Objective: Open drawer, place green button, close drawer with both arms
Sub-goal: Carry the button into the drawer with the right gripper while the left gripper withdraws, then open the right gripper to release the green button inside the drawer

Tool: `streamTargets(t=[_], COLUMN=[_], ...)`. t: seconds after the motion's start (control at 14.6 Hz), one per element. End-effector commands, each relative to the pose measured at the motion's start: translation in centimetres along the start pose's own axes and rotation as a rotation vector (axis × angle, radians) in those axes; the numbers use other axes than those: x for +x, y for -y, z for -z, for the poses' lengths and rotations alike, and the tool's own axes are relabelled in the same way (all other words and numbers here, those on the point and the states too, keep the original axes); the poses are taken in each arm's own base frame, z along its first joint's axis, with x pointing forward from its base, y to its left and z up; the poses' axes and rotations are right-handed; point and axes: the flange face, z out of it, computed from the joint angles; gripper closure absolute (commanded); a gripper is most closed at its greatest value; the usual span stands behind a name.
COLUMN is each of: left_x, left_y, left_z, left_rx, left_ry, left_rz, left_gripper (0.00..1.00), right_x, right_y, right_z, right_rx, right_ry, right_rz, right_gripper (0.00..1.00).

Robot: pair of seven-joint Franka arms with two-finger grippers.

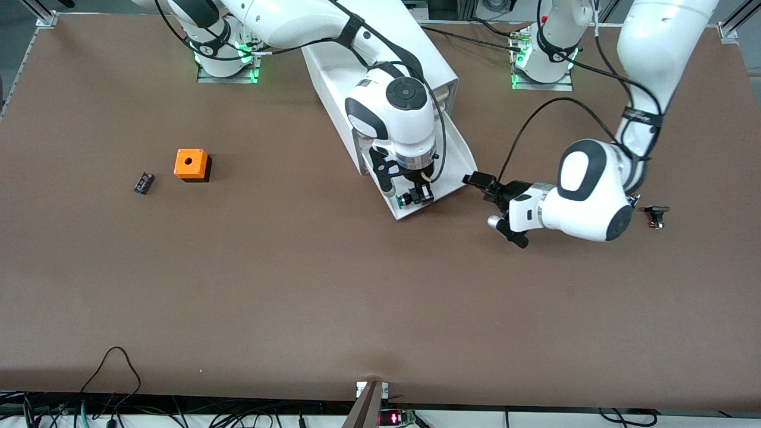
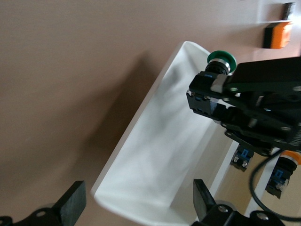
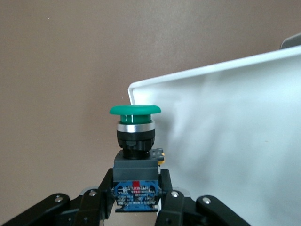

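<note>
The white drawer (image 1: 458, 159) stands pulled out of the white cabinet (image 1: 428, 59) toward the front camera. My right gripper (image 1: 417, 196) hangs over the drawer's front corner toward the right arm's end. It is shut on the black-and-blue body of the button (image 3: 135, 141), whose green cap (image 1: 404, 202) points away from the fingers. The right wrist view shows the drawer's rim (image 3: 188, 75) beside the cap. My left gripper (image 1: 481, 180) is open and empty at the drawer's other front corner. In the left wrist view its fingers (image 2: 73, 205) stand apart before the tray's end (image 2: 141, 188), touching nothing.
An orange cube (image 1: 191, 164) and a small black part (image 1: 143, 182) lie toward the right arm's end of the table. Another small black part (image 1: 657, 214) lies by the left arm's elbow. The right arm's wrist covers the drawer's middle.
</note>
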Motion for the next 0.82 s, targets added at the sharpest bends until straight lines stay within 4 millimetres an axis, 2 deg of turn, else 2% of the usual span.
streamTargets(t=[0.0,0.14,0.34,0.41,0.55,0.68,0.75], left_x=[0.2,0.0,-0.5,-0.7,-0.6,-0.2,0.3], left_y=[-1.6,-2.6,-3.1,-3.4,-3.8,-3.1,-3.2], left_z=[5.1,7.4,10.2,11.2,12.5,14.5,15.1], left_rx=[0.151,0.262,0.492,0.571,0.651,0.661,0.666], left_ry=[0.024,0.018,0.022,0.023,0.005,-0.049,-0.088], left_rz=[0.1,0.152,0.139,0.128,0.116,0.115,0.105], left_gripper=[0.0,0.0,0.0,0.0,0.0,0.0,0.0], right_x=[-1.2,-1.9,-3.0,-3.0,-3.1,-3.1,-3.2], right_y=[-0.4,-1.1,-2.2,-2.3,-2.2,-2.2,-2.1], right_z=[-1.0,-2.0,-3.2,-3.4,-3.4,-3.2,-3.1], right_rx=[0.041,0.039,0.051,0.048,0.057,0.061,0.064], right_ry=[-0.009,-0.014,-0.02,-0.021,-0.013,-0.01,-0.009], right_rz=[-0.031,-0.043,-0.045,-0.045,-0.044,-0.042,-0.042], right_gripper=[1.0,1.0,1.0,0.95,0.62,0.15,0.02])
